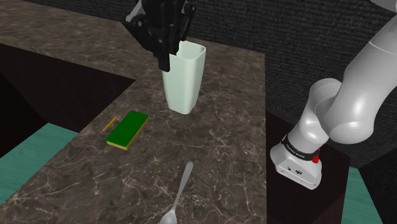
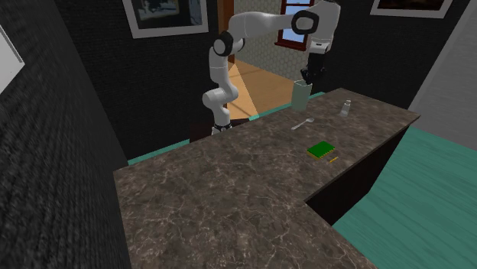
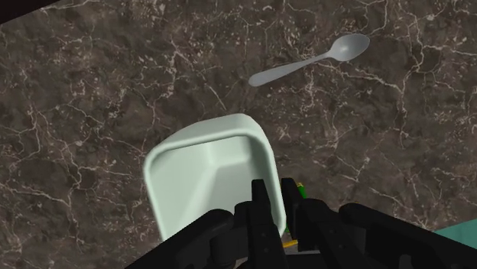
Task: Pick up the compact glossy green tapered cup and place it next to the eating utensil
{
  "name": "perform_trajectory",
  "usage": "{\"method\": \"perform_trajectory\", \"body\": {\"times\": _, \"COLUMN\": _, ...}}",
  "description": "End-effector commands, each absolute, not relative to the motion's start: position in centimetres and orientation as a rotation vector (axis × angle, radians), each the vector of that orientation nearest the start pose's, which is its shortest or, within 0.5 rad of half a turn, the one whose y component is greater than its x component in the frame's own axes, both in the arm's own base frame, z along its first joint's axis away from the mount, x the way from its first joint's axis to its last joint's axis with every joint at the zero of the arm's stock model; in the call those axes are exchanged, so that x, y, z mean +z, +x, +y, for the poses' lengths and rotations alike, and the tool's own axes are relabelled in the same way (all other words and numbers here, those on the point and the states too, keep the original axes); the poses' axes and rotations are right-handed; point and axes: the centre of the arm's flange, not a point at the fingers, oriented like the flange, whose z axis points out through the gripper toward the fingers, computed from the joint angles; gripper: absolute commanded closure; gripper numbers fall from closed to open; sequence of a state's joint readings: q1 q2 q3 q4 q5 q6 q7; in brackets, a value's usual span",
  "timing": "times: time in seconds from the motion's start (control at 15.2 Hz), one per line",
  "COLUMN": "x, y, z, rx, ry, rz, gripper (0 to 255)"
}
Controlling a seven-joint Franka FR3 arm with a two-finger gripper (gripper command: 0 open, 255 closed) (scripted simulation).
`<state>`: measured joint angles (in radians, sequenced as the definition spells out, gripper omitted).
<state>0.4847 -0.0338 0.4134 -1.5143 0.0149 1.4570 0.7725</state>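
A pale green tapered cup (image 1: 184,79) (image 2: 300,93) stands upright near the far edge of the dark marble counter (image 1: 222,146). My black gripper (image 1: 172,58) (image 2: 309,76) comes down on its rim. In the wrist view the gripper (image 3: 277,200) is shut on the cup's (image 3: 206,176) wall, one finger inside and one outside. A grey spoon (image 1: 178,197) (image 2: 303,122) (image 3: 306,65) lies flat on the counter, well apart from the cup, toward the shoulder view's bottom edge.
A green sponge with a yellow edge (image 1: 127,129) (image 2: 321,149) and a thin yellow stick (image 1: 111,123) lie to the shoulder view's left of the cup. A small bottle (image 2: 347,107) stands near the counter's far end. The counter drops to a teal floor (image 1: 32,159).
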Motion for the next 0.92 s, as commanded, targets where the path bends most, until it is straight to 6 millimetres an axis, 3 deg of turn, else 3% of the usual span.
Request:
{"method": "perform_trajectory", "body": {"times": 0.0, "x": 64.8, "y": 32.6, "z": 42.2, "rx": 0.028, "ry": -3.153, "rz": -0.200, "gripper": 255}}
{"method": "perform_trajectory", "body": {"times": 0.86, "x": 57.9, "y": 32.6, "z": 42.2, "rx": 0.028, "ry": -3.153, "rz": -0.200, "gripper": 255}}
